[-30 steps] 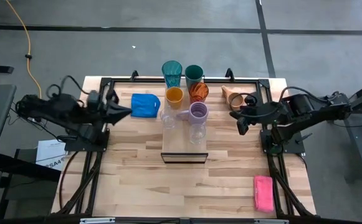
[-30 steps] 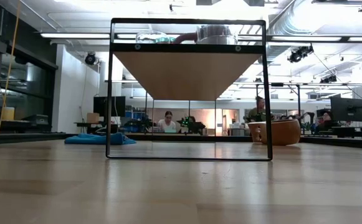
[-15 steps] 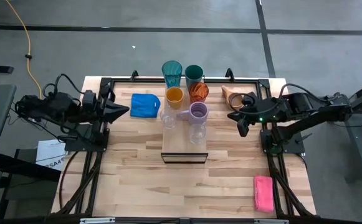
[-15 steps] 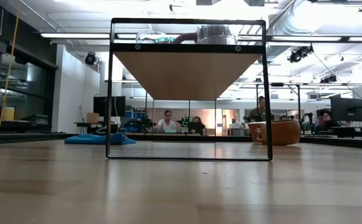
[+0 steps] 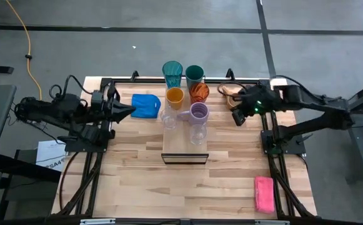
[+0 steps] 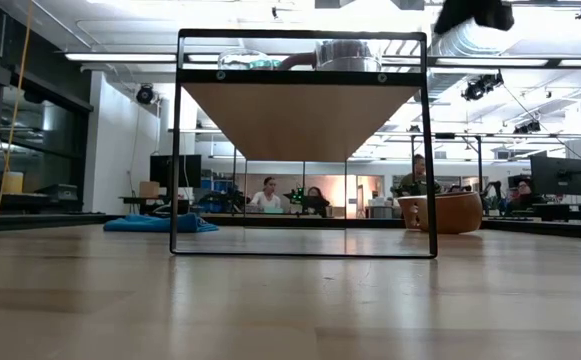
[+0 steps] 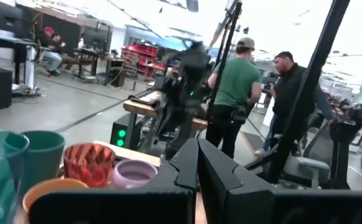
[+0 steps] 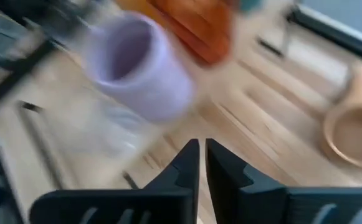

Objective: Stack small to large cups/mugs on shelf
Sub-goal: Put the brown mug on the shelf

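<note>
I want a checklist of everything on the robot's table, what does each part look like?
Surface: slatted wooden tabletop.
Job's things: seven cups on the shelf; tan mug off it, upright.
Clutter: blue cloth, pink sponge.
Grippers: left gripper shut, beside the cloth; right gripper nearly shut, empty, near the tan mug.
Cables: yellow cable on the floor.
Surroundings: people standing and seated behind.
</note>
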You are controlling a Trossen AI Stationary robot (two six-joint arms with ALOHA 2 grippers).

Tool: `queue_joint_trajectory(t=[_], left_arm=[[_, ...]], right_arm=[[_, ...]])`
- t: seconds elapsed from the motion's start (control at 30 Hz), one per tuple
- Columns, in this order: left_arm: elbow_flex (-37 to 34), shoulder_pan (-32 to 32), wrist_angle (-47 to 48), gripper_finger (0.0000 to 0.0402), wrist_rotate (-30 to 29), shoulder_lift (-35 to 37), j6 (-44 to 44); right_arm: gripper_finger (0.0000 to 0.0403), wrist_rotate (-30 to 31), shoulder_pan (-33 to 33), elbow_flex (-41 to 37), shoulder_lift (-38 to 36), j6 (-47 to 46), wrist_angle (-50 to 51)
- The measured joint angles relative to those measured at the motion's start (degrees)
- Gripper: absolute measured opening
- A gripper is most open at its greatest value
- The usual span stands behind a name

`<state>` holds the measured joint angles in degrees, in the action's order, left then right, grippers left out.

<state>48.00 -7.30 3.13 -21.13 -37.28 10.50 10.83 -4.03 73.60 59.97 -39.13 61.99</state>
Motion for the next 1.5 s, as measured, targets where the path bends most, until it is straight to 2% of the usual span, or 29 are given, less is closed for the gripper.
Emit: queue_joint_trajectory(t=[0.13, 0.27, 0.33, 0.43, 0.6, 0.77, 0.93, 1.03, 1.17, 1.5], left_arm=[[1.68, 7.49, 0.03, 0.0, 9.51, -0.77, -0.04], [3.45, 16.69, 3.11, 0.0, 20.47, -2.38, 0.28], [3.79, 21.22, 3.39, 0.0, 25.84, -3.42, 0.64], [3.79, 27.15, 3.31, 0.0, 32.52, -4.45, 2.14], [3.79, 32.73, 3.19, 0.0, 39.23, -4.6, 5.8], [3.82, 33.17, 2.95, 0.0, 40.06, -3.88, 7.34], [3.82, 33.17, 2.96, 0.0, 39.69, -3.34, 7.82], [3.82, 33.17, 2.91, 0.0, 39.61, -3.22, 7.82], [3.82, 33.17, 2.7, 0.0, 37.5, -3.08, 7.7], [3.82, 33.17, 2.76, 0.0, 37.21, -3.1, 7.78]], right_arm=[[0.0054, -5.98, -8.49, 0.11, 4.19, 6.82, 5.97], [0.0112, -9.24, -15.76, 0.11, 9.8, 16.69, 11.17], [0.0146, -9.13, -18.51, 0.11, 12.94, 23.0, 13.64], [0.0192, -5.4, -21.52, 0.11, 17.48, 31.08, 14.69], [0.0244, -3.78, -25.18, 0.01, 24.89, 41.49, 14.15], [0.0256, -2.96, -27.07, -5.74, 27.41, 50.92, 10.2], [0.0257, -1.91, -27.92, -12.23, 24.63, 54.54, 3.22], [0.0256, -2.52, -27.85, -12.2, 22.77, 54.8, -0.77], [0.0254, -2.68, -28.78, -10.97, 22.75, 56.03, 0.97], [0.0254, -2.54, -29.42, -10.63, 22.72, 55.92, 2.31]])
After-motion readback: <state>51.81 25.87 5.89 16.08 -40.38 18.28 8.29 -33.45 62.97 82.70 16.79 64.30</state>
